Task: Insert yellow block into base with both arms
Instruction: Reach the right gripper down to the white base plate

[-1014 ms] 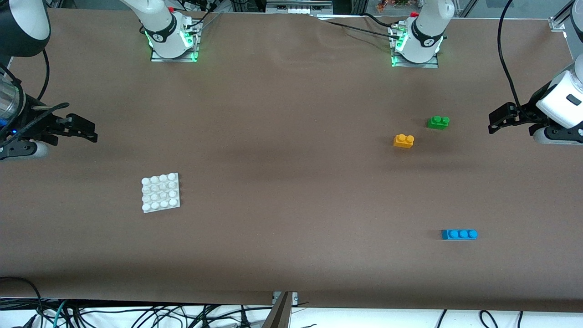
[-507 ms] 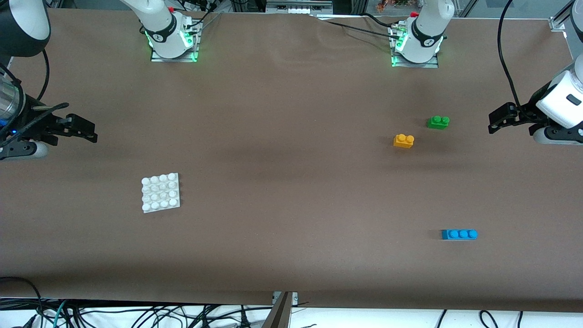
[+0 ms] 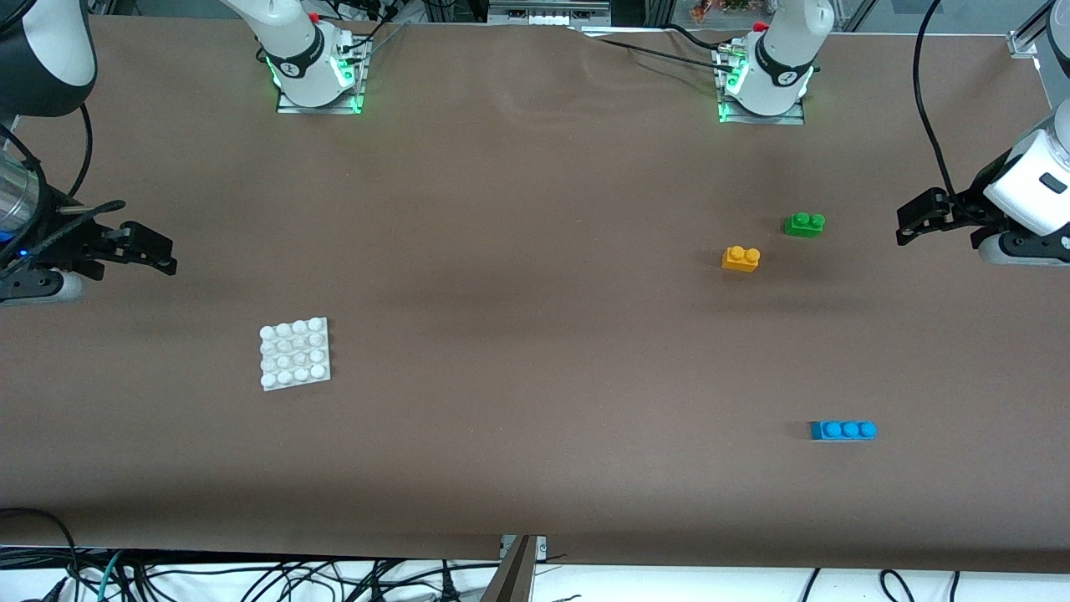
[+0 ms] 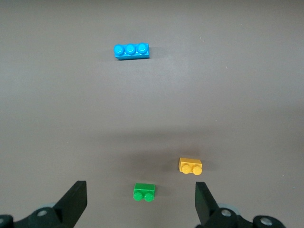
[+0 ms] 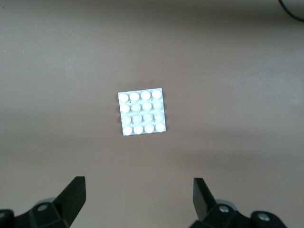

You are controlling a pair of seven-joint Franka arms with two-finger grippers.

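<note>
A brown mat covered the table (image 3: 518, 251) from the arms' bases down to its near edge, with a slight ripple in it between the two bases. Below that near edge hung a tangle of black cables (image 3: 251, 577), and a metal bracket (image 3: 522, 548) sat at the middle of the edge.

The yellow block (image 3: 741, 258) lay studs-up toward the left arm's end of the table, touching nothing. A green two-stud brick (image 3: 804, 224) sat just beside it, a little farther from the front camera. A blue three-stud brick (image 3: 843, 430) lay well apart from both, nearer the front camera. The white base (image 3: 294, 354) lay flat toward the right arm's end, slightly turned, alone on the mat.

A wide stretch of bare mat ran between the base and the yellow block, and there was open mat around every piece.

The left gripper (image 3: 911, 224) hung above the mat at the left arm's end of the table, near the green brick, its fingers (image 4: 73, 202) spread wide apart and holding nothing; in the left wrist view the green and yellow pieces showed between them. The right gripper (image 3: 155, 249) hung over the mat at the right arm's end, fingers (image 5: 71, 194) likewise apart and empty, with the base framed between them in the right wrist view.
</note>
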